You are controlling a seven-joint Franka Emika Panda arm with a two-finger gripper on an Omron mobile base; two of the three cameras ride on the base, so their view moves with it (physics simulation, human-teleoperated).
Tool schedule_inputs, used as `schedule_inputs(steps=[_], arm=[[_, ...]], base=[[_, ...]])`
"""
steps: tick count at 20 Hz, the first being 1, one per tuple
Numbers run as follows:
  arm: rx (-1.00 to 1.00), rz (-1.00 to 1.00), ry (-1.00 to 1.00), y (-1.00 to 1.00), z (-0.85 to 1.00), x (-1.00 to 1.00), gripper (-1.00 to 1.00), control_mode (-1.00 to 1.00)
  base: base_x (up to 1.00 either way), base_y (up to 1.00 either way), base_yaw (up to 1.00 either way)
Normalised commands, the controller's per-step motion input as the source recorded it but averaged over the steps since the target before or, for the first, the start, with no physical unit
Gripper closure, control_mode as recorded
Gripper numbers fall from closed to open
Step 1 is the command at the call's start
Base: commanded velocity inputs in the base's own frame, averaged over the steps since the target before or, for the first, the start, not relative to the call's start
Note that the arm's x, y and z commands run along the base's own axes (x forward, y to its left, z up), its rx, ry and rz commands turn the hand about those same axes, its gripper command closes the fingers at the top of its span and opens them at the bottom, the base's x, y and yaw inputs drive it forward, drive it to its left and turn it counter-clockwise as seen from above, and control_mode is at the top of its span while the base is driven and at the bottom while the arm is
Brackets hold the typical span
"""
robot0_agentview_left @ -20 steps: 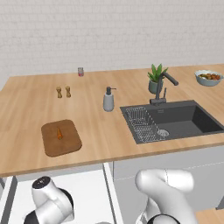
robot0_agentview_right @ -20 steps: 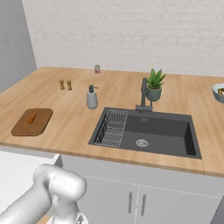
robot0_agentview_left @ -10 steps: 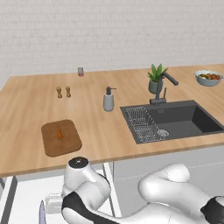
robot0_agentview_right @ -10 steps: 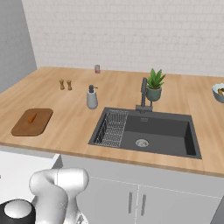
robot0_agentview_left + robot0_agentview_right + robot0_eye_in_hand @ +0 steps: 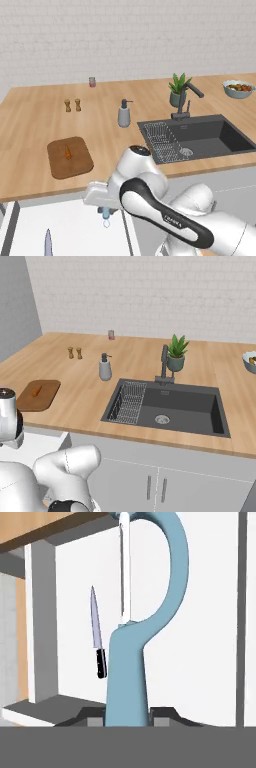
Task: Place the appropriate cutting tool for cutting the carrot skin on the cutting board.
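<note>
Below the wooden countertop [image 5: 30, 125], an open white drawer [image 5: 70, 235] holds the knife [image 5: 97, 639]. The gripper [image 5: 127, 716] is clamped on the handle of the light-blue peeler [image 5: 137, 627], which sits between its fingertips above the drawer. The peeler's long axis runs straight out from the gripper, looped head farthest from it. On the countertop, the dark cutting board [image 5: 70, 157] carries the carrot [image 5: 68, 152], well apart from the peeler.
</note>
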Motion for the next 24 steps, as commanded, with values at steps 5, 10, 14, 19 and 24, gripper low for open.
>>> schedule_inputs(steps=[5, 10, 14, 19, 24], arm=[[0.02, -0.06, 0.18, -0.65, 0.45, 0.9, 1.0, -1.0], [0.01, -0.1, 0.23, -0.37, 0.16, 0.97, 1.0, -1.0], [0.0, 0.0, 0.27, -0.03, 0.31, 1.0, 1.0, -1.0], [0.0, 0.0, 0.24, -0.01, 0.48, 1.0, 1.0, -1.0], [-0.05, 0.0, 0.21, 0.25, 0.12, 0.95, 1.0, -1.0]], base=[[0.0, 0.0, 0.0], [0.0, 0.0, 0.0], [0.0, 0.0, 0.0], [0.0, 0.0, 0.0], [0.0, 0.0, 0.0]])
